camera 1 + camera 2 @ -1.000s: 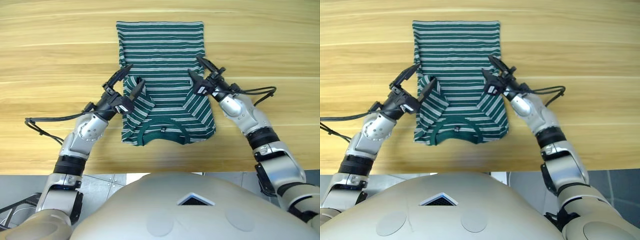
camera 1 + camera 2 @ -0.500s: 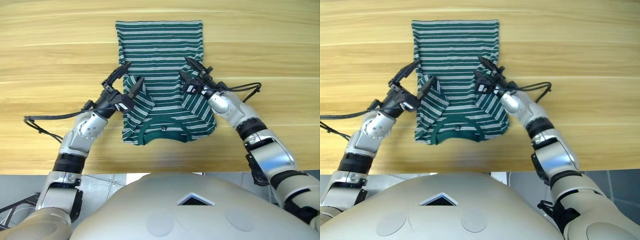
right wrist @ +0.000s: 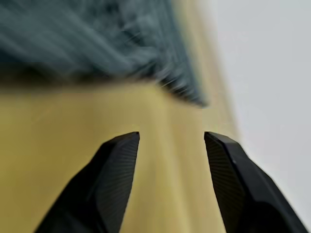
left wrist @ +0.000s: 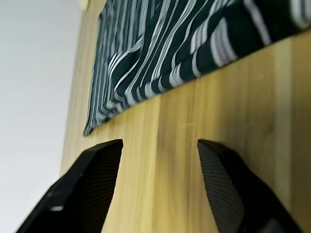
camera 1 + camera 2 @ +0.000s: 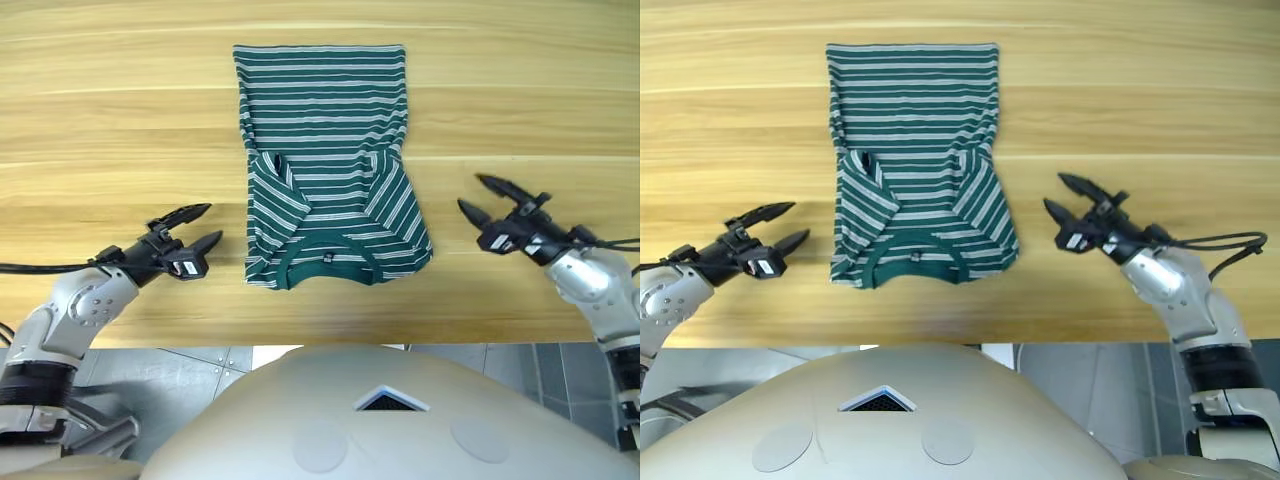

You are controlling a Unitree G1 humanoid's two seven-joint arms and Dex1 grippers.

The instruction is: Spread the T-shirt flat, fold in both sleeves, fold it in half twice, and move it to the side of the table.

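The green and white striped T-shirt [image 5: 325, 140] lies flat on the wooden table [image 5: 100, 130], collar toward me, with both sleeves folded in over its chest. My left gripper [image 5: 204, 224] hovers open over bare wood to the left of the shirt's collar end, nothing between its fingers. My right gripper [image 5: 472, 195] stands open to the right of the shirt, also holding nothing. In the left wrist view the shirt's edge [image 4: 160, 73] lies beyond the two dark fingertips [image 4: 104, 160]. The right wrist view has the shirt [image 3: 97, 43] blurred past the fingertips [image 3: 121, 155].
Bare wood surrounds the shirt on all sides, with wide room at the left and right [image 5: 540, 110]. The table's near edge [image 5: 200, 345] runs just in front of both grippers, with grey floor beyond it.
Both grippers have drawn off the shirt and outward, the left to the left and nearer me, the right to the right. The folded sleeves stay where they lay.
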